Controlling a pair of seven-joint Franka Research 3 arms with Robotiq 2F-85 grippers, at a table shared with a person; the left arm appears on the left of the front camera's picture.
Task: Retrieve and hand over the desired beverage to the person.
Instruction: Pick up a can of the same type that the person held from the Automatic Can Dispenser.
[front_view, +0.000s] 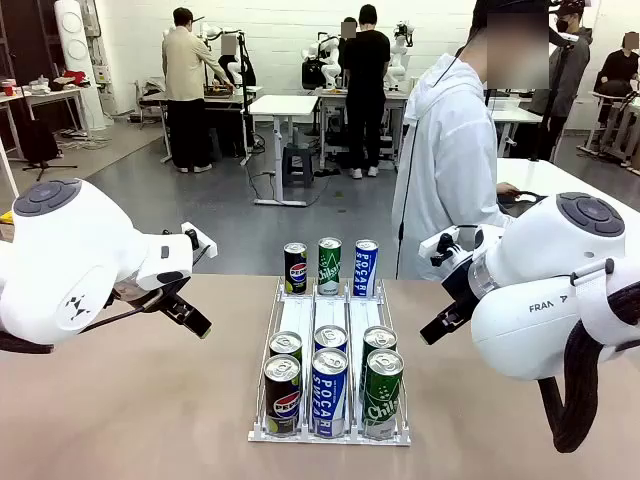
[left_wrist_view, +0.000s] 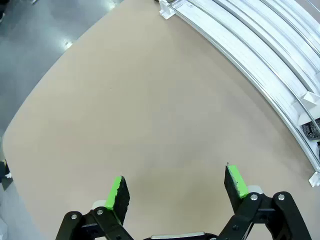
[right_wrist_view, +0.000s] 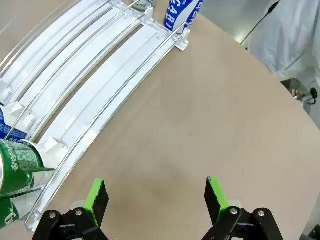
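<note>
My tan table (front_view: 120, 400) carries a white three-lane rack (front_view: 298, 315) at its middle. Past the rack across the grey floor (front_view: 330, 215), a person in a beige jacket (front_view: 185, 70) stands at eleven o'clock, a white table (front_view: 283, 105) at twelve, and a person in black (front_view: 366, 70) at one.

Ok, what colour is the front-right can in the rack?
The can is green with white lettering and a silver top; the front view shows it best.
</note>
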